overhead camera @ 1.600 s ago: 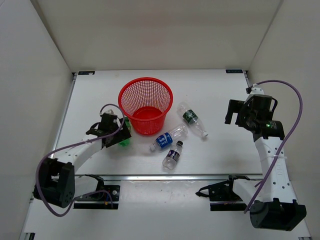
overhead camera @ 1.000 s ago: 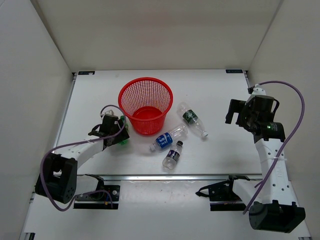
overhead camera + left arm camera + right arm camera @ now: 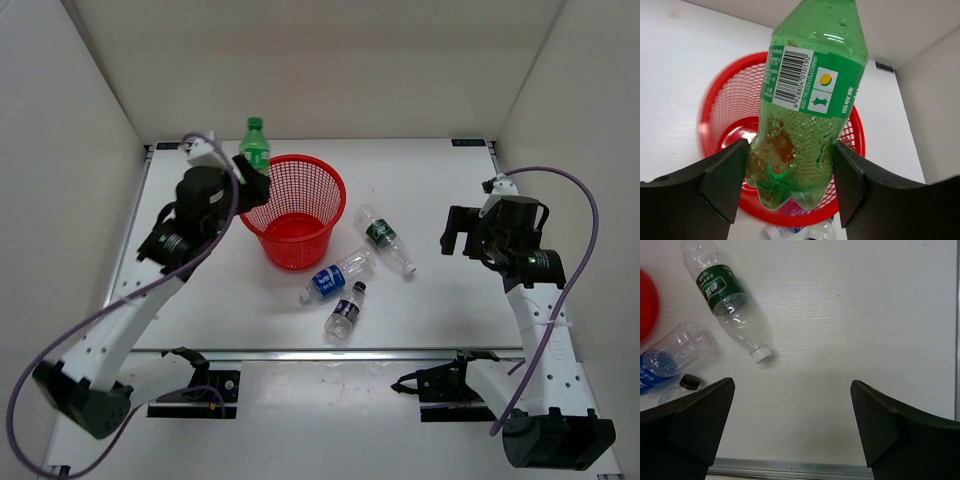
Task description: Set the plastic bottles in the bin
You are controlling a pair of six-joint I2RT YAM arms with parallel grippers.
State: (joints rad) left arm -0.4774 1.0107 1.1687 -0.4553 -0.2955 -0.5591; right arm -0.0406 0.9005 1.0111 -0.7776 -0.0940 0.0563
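The white table [image 3: 440,180] bears the bin and the three clear bottles. The left arm is raised high over its left part, and the right arm is held over its right part, well apart from the bin.

The red mesh bin [image 3: 315,185] is seen upright near the middle of the table, towards the back. Only its red bottom is seen inside.

The green bottle [image 3: 810,85] is grasped by the left gripper [image 3: 788,182]. The two fingers [image 3: 722,182] are pressed against the lower body of the bottle, one on each side. The bottle is held in the air, cap upward, at the left rim of the bin, and in the left wrist view the open bin is seen just behind it. It is not inside the bin.

The right gripper [image 3: 792,420] is spread wide, and nothing is held between its fingers. Bare table is seen under it.

Three clear bottles are lying on the table to the right of the bin and in front of it. The bottle with the dark green label [image 3: 727,300] lies nearest to the right gripper, with its white cap towards the front. The bottle with the blue label [image 3: 335,278] is just beside it, close to the foot of the bin. The small bottle with the black cap [image 3: 345,312] lies just in front of the blue one.
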